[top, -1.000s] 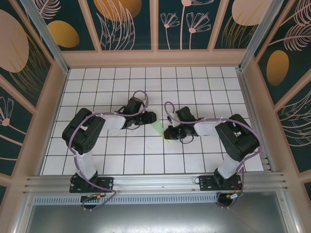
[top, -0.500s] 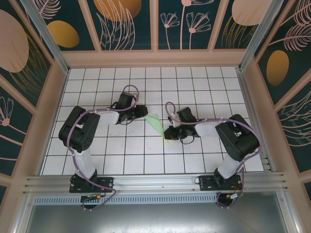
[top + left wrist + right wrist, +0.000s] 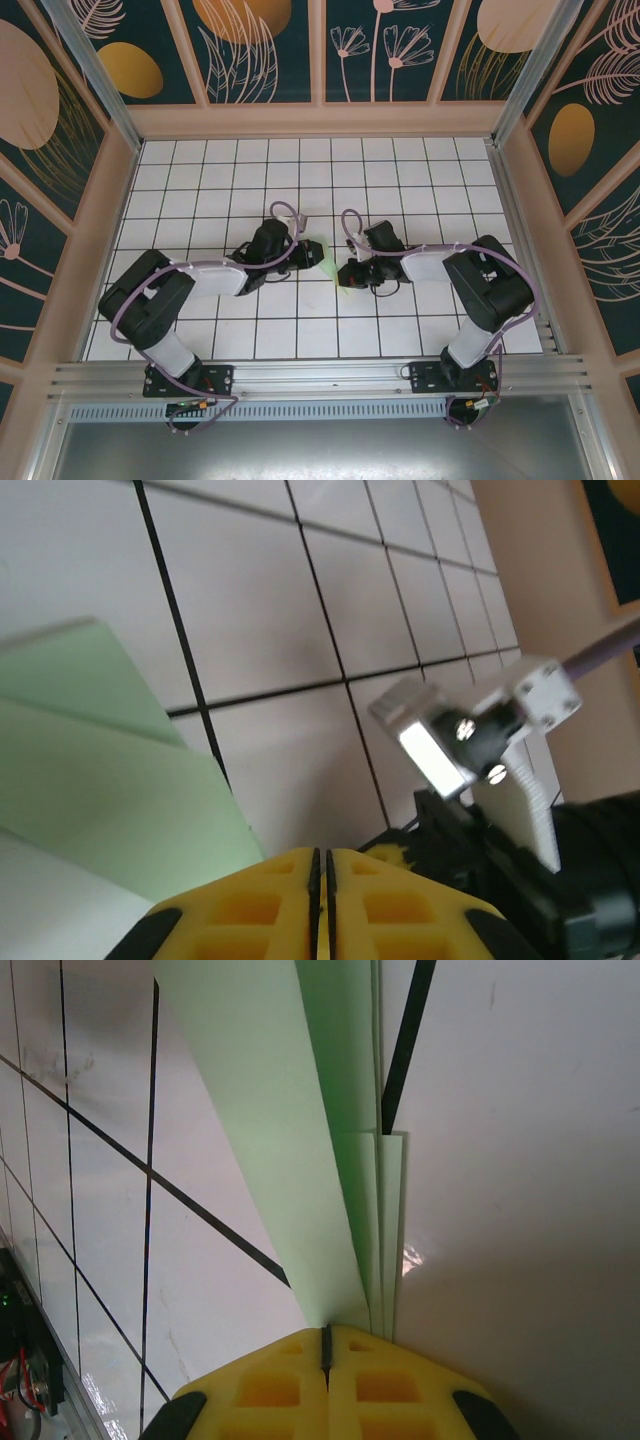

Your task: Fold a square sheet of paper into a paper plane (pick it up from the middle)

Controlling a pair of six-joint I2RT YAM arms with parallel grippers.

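Note:
The paper plane (image 3: pixel 322 254) is a narrow folded strip of pale mint-green paper lying slantwise on the white tiles between both grippers. My right gripper (image 3: pixel 347 276) is at its near right end. In the right wrist view the yellow fingers (image 3: pixel 326 1332) are shut, and the stacked layers (image 3: pixel 290 1110) run out from their tips. My left gripper (image 3: pixel 303 251) is above the strip's far left end. Its yellow fingers (image 3: pixel 320 860) are shut to a thin slit, and the green paper (image 3: pixel 90 760) lies just left of them, slipping under the left finger. No paper is visible in the slit.
The table (image 3: pixel 200 180) is white grid tiles with raised walls on three sides and a metal rail (image 3: pixel 320 375) along the near edge. The right arm's black wrist (image 3: pixel 560 880) sits close on the right in the left wrist view.
My left arm has swung back toward the middle and risen above the paper's left end, and its jaws have closed. The right gripper has stayed put, shut.

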